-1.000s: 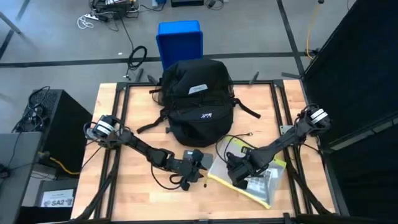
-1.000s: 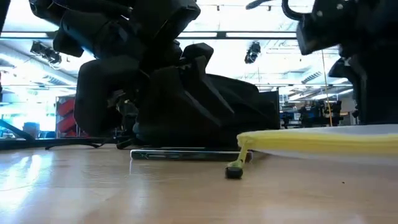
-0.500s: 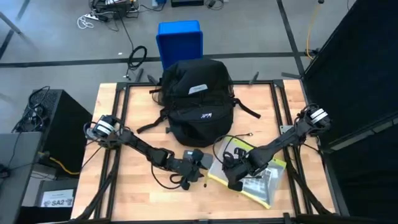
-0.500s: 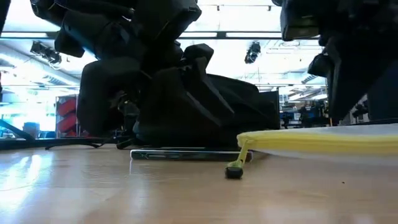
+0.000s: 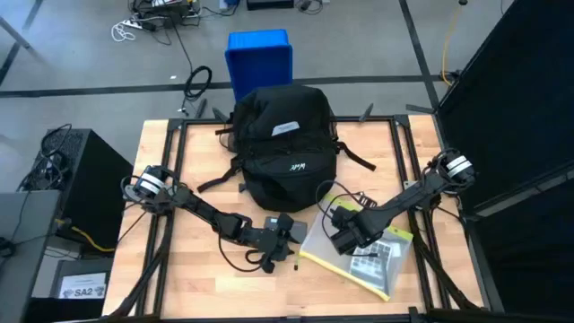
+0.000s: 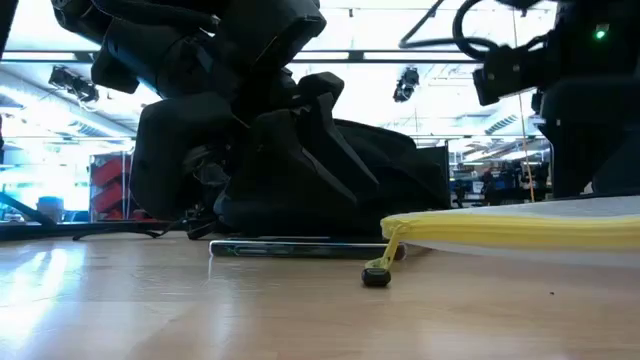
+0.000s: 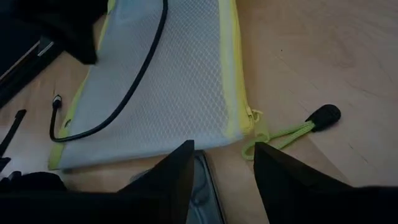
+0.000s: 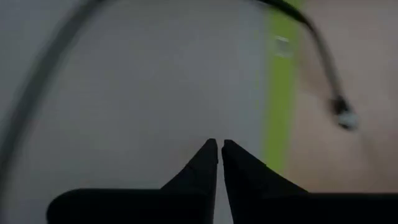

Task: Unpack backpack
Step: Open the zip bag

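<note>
The black backpack (image 5: 287,148) lies on its back at the middle of the table's far side, with its white label up and its straps spread on the wood. In front of it lies a white mesh pouch (image 5: 359,256) with a yellow edge, and a black cable (image 5: 334,205) rests across it. My right gripper (image 5: 345,231) hangs shut just above the pouch's far end (image 8: 155,93). My left gripper (image 7: 224,168) stands open low by the pouch's left edge (image 7: 233,93), over a thin flat dark thing (image 6: 300,247) that lies on the table. My left gripper has the end of the flat dark thing (image 7: 202,183) showing between its open fingers. I cannot tell whether the fingers touch it.
A blue plastic box (image 5: 260,58) stands on the floor beyond the table's far edge. The pouch's green zipper cord with its black pull (image 7: 323,115) lies on bare wood near the front. There is free wood at the table's near left and far corners.
My right gripper has risen from the pouch and moved toward the far edge, nearer the backpack. The pouch and the backpack have stayed where they were.
</note>
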{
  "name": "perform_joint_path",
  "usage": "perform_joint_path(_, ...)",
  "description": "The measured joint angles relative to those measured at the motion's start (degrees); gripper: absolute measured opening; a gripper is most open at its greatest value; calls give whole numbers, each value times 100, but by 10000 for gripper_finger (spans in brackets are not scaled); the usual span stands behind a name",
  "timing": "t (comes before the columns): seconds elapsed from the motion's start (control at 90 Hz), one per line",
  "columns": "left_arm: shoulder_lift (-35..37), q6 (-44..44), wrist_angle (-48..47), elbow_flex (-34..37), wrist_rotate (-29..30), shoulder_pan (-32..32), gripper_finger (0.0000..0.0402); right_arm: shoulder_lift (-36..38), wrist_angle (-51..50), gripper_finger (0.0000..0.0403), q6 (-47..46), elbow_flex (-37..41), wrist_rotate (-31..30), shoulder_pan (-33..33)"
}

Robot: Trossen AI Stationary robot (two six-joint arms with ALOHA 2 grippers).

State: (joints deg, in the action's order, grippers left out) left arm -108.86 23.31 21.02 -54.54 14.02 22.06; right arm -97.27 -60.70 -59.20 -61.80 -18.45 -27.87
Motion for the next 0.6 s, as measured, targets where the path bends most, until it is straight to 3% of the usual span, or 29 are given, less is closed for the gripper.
perform_joint_path(0.133,0,0,0,0,2,0,137,0,443,1,388,-101,7,-60)
perform_joint_path(0.389,0,0,0,0,0,0,137,-7,2720,0,1922,-249,82,-244)
perform_joint_path(0.6,0,-2,4,0,0,0,137,-194,2147,0,1413,-225,62,-41)
